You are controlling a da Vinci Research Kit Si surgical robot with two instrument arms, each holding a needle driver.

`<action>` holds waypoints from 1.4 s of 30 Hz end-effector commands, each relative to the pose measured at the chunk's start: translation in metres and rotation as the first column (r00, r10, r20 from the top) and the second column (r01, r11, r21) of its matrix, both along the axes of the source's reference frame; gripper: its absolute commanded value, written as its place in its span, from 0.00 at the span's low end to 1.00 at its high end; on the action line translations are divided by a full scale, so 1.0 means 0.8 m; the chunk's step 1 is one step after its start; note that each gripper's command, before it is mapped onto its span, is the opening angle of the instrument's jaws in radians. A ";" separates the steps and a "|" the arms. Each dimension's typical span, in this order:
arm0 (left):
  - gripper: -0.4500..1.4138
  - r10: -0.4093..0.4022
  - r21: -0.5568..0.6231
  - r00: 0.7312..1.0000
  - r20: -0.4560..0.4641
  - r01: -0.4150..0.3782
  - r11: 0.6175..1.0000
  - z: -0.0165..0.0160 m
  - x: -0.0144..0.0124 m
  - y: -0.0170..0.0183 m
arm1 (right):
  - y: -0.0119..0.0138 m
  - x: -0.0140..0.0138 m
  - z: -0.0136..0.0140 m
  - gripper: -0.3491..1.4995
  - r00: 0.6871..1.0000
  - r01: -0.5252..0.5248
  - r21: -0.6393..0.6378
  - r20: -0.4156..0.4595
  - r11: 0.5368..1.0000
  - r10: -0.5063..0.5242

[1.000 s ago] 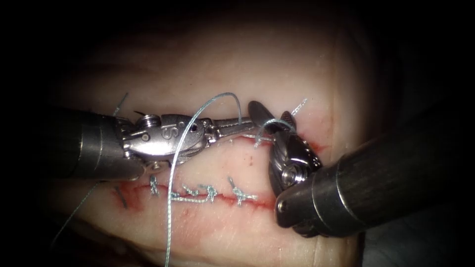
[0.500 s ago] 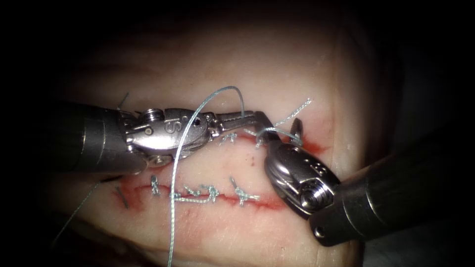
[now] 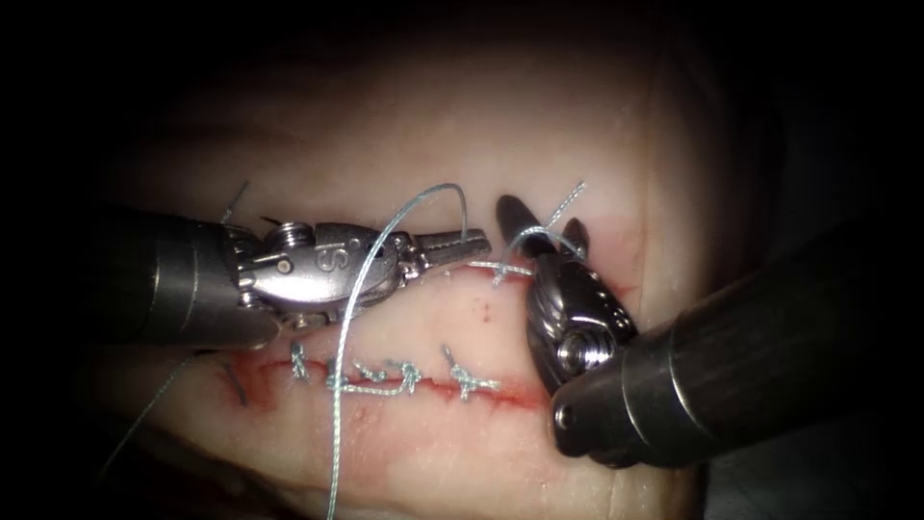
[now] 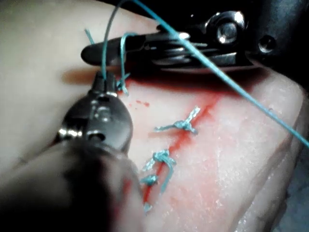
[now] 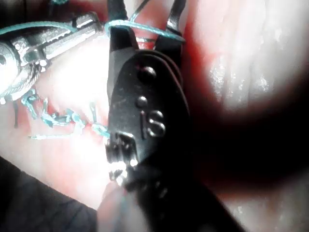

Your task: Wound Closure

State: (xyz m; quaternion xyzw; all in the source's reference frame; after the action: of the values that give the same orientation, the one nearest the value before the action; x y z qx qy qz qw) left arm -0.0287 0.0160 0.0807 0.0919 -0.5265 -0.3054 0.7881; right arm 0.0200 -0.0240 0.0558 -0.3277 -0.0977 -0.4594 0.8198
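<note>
- Left tool's jaws (image 3: 452,246): closed on the thread (image 3: 423,191), gripping it near their tips. They lie level and point toward the endoscope view's right.
- Right tool's jaws (image 3: 543,220): open and gripping nothing. A turn of thread lies across both, seen plainly in the right wrist view (image 5: 145,28).
- Key relation: my two tips are just beside each other, apart, above the upper cut (image 3: 616,284) toward its right end. The draped turn lies over the right jaws, and the left jaws are the nearer to the held strand.
- Thread, long run: arches up from the left jaws, crosses the left tool's body, and passes down over the tissue (image 3: 481,125).
- Short frayed end (image 3: 570,197): stands up just beyond the right jaws, free.
- Lower cut (image 3: 515,393): carries a row of knots (image 3: 409,374), with red fluid (image 3: 385,424) alongside.
- Hard to make out: the long strand is cut off at the endoscope view's lower edge. I cannot tell where the needle lies, nor how the turn links to the stitch beneath the jaws.
</note>
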 end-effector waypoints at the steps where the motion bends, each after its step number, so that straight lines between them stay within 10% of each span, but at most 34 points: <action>1: 0.00 0.000 -0.001 1.000 0.001 0.000 1.000 0.0006 -0.0007 0.0001 | 0.0004 0.0017 0.0001 0.46 0.999 -0.024 -0.011 -0.026 1.000 0.024; 21: 0.00 -0.002 0.001 1.000 0.001 0.002 1.000 0.0004 -0.0007 0.0002 | 0.0010 0.0000 0.0004 0.51 0.996 -0.085 0.013 0.006 0.996 0.085; 42: 0.00 -0.002 0.003 1.000 0.001 0.002 1.000 0.0002 -0.0008 0.0001 | 0.0025 -0.0017 0.0018 0.34 0.999 -0.046 0.051 0.015 0.998 0.045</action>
State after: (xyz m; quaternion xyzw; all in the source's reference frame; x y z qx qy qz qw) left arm -0.0289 0.0160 0.0804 0.0932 -0.5263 -0.3070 0.7874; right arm 0.0177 -0.0219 0.0569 -0.2998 -0.0995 -0.4463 0.8373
